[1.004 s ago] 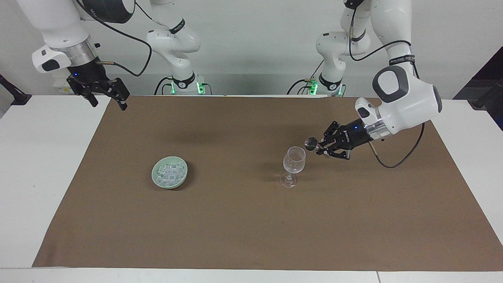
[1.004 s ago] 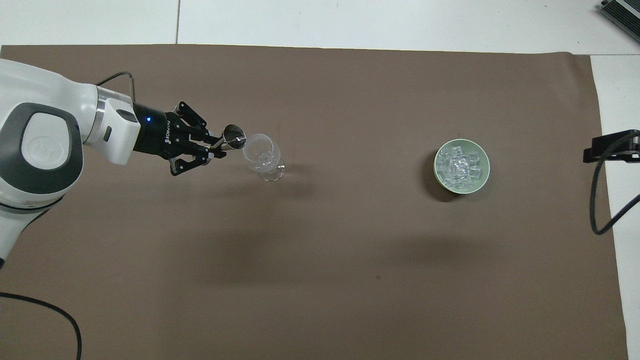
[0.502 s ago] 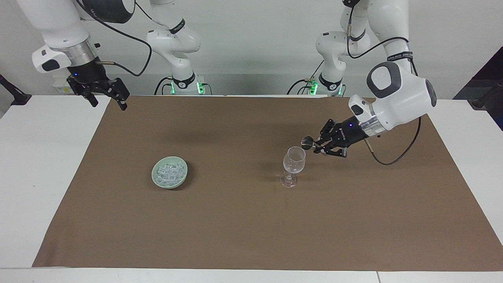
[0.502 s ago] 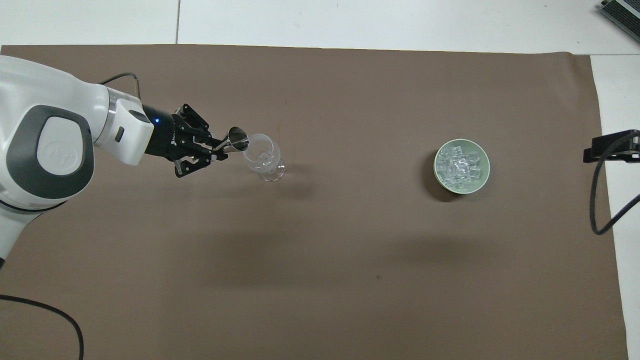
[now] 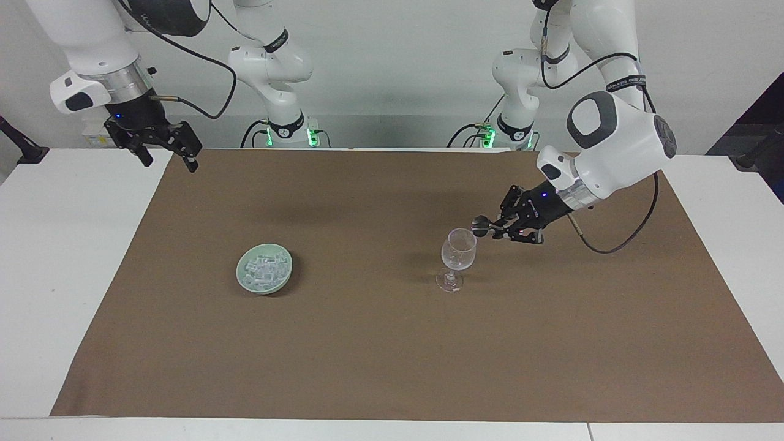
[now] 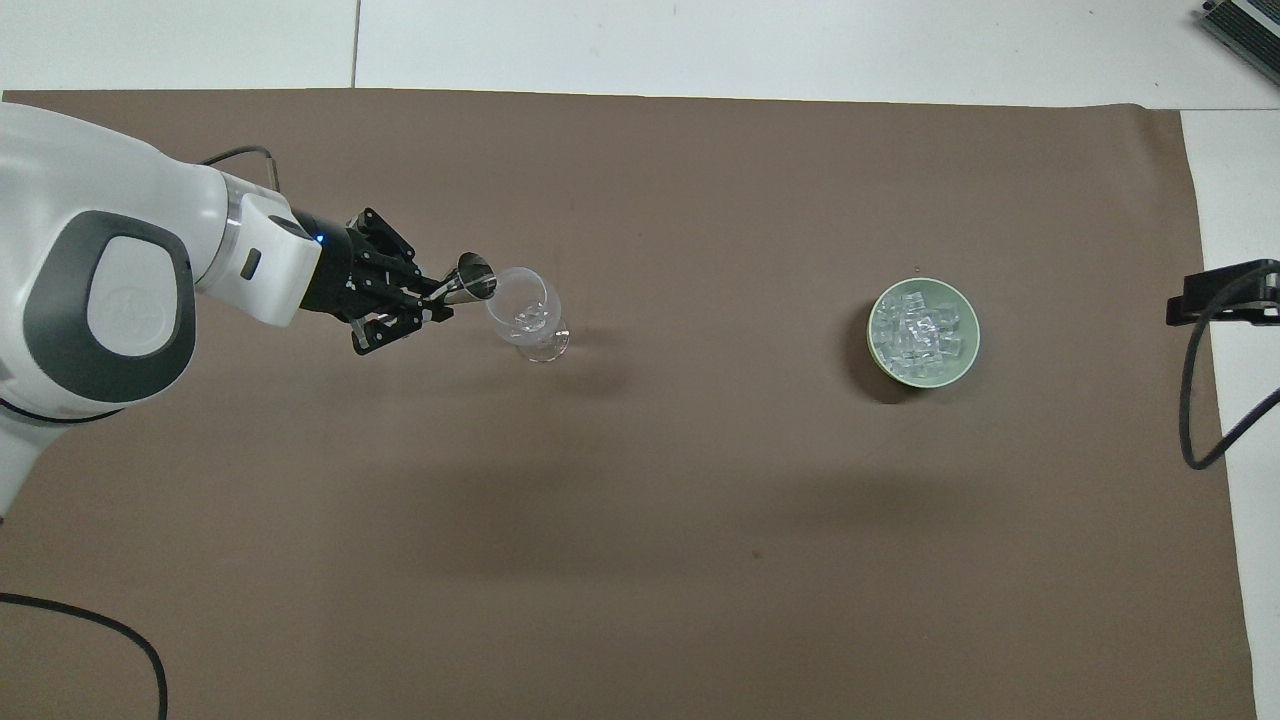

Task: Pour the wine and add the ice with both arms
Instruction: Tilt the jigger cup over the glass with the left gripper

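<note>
Over rim of stemmed glass (image 5: 458,257), small metal jigger (image 5: 481,225) is held tilted on its side, clamped by left gripper (image 5: 497,231), mouth turned toward glass. Glass stands upright on brown mat (image 5: 392,343) toward left arm's end of bench (image 5: 67,257). Ice (image 5: 264,269) is heaped in pale green bowl (image 5: 245,283), well apart from glass, toward right arm's end. Right gripper (image 5: 168,159) waits raised just off mat's side edge, fingers spread, nothing held.
</note>
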